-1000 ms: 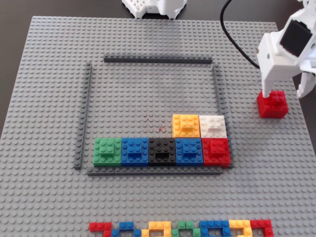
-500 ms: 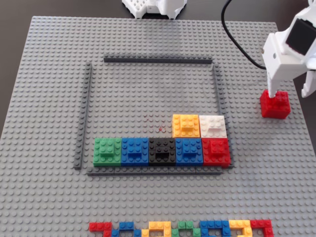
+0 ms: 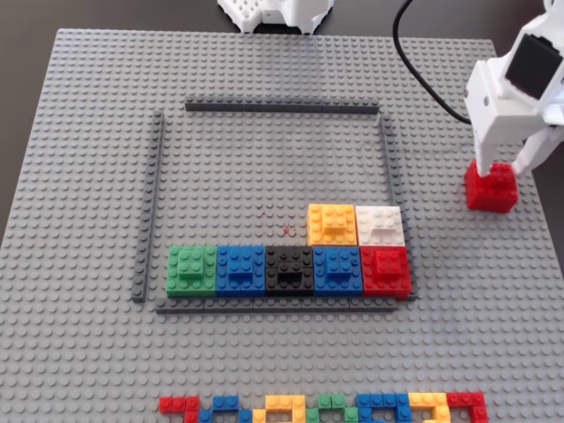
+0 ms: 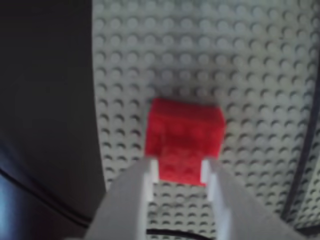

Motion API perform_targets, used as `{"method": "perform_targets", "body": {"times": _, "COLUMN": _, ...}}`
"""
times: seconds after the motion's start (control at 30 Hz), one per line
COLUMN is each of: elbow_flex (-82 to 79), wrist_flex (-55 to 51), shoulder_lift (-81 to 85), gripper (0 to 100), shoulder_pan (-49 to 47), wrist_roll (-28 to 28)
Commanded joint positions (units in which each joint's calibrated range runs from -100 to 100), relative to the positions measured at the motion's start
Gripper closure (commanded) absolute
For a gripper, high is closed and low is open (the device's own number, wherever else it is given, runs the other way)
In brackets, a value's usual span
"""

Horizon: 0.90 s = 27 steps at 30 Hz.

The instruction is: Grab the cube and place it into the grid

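Grey studded baseplate (image 3: 88, 352) fills the fixed view. At its right edge, the white gripper (image 3: 500, 167) points down, its 2 fingers clamped on the cube (image 3: 491, 187).

Many blocks (image 3: 288, 269); four grey bars (image 3: 282, 107); one gripper (image 3: 502, 169).

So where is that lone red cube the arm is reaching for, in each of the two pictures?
Fixed view: the cube sits at the right edge of the grey baseplate, outside the grid, with the gripper over it.
Wrist view: the cube is at the centre, between the white fingers.
Shared landmark: the grid's dark bar nearest the cube, seen at the wrist view's right edge.
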State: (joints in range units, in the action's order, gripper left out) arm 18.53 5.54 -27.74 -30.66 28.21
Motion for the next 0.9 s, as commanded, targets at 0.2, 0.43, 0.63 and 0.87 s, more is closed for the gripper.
{"method": "perform_targets", "body": {"times": 0.2, "elbow_flex": -2.5, "wrist_flex": 1.1, "shoulder_lift": 3.7, "gripper": 99, "shoulder_pan": 0.9, "wrist_roll": 0.6}}
{"method": "perform_targets", "body": {"times": 0.43, "elbow_flex": -2.2, "wrist_flex": -0.1, "shoulder_lift": 8.0, "gripper": 100, "shoulder_pan": 1.1, "wrist_roll": 1.1}}
{"method": "perform_targets", "body": {"times": 0.63, "elbow_flex": 2.4, "wrist_flex": -3.6, "shoulder_lift": 12.8, "gripper": 100, "shoulder_pan": 1.2, "wrist_roll": 2.0}}
{"method": "perform_targets", "body": {"times": 0.87, "elbow_flex": 6.8, "wrist_flex": -8.6, "shoulder_lift": 19.1, "gripper": 100, "shoulder_pan": 1.2, "wrist_roll": 3.6}}
